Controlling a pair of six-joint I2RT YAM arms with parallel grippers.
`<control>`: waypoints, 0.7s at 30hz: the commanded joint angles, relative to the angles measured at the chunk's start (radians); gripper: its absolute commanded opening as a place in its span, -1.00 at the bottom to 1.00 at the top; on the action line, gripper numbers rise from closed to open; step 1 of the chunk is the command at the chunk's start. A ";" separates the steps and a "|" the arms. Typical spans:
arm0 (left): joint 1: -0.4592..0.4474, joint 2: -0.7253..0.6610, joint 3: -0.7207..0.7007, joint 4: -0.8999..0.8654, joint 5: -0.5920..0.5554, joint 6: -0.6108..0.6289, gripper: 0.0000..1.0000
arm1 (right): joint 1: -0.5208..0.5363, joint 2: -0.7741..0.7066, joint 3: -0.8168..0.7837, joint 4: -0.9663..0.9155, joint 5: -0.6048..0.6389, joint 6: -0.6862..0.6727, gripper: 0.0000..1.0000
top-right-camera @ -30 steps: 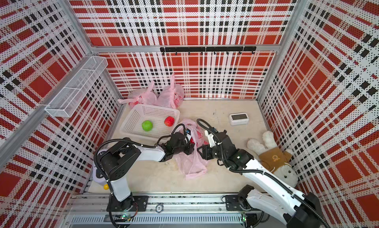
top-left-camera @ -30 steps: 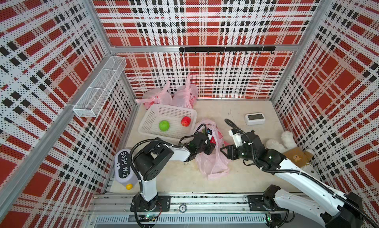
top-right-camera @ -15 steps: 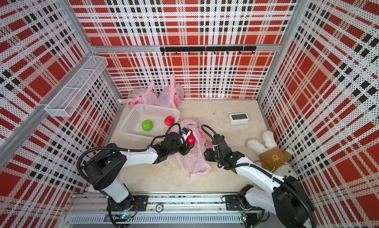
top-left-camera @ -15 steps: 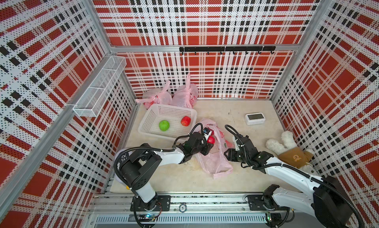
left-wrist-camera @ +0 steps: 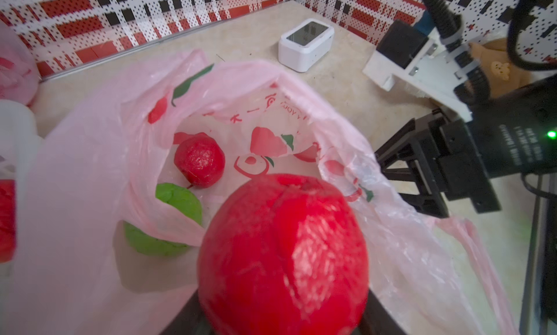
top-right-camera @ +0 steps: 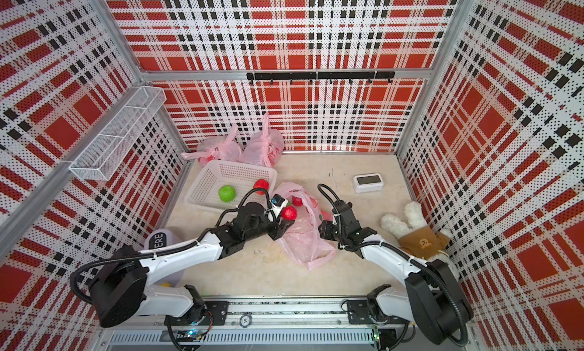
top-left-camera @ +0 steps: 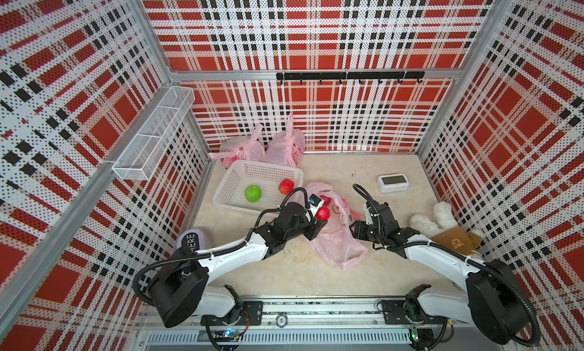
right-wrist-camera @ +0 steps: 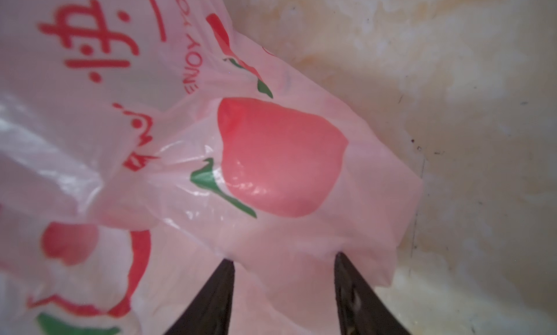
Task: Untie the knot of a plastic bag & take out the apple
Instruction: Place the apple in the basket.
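Beige tabletop (top-left-camera: 341,172), plaid walls. The left gripper (top-left-camera: 318,219) is clamped on a red apple (top-left-camera: 323,213), just above the untied pink bag (top-left-camera: 335,243). The white basket (top-left-camera: 232,179) lies near, at ten o'clock from it, likely the drop spot. The right gripper (top-left-camera: 355,231), jaws spread, touches the bag's three o'clock edge.

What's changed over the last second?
The left gripper has lifted a red apple up from the open bag. The right arm has sunk low, with the right gripper open against the bag's side. Basket, clock and plush unchanged.
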 commanded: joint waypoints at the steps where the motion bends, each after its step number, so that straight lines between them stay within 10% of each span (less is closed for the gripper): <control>1: 0.038 -0.059 0.064 -0.082 0.037 0.032 -0.15 | -0.006 -0.064 0.044 -0.019 0.040 -0.044 0.10; 11: 0.288 -0.160 0.238 -0.274 0.108 0.032 -0.11 | -0.006 -0.184 0.042 -0.070 0.069 -0.052 0.14; 21: 0.590 0.056 0.454 -0.547 0.088 -0.099 0.00 | 0.018 -0.271 0.053 -0.116 0.045 -0.021 0.19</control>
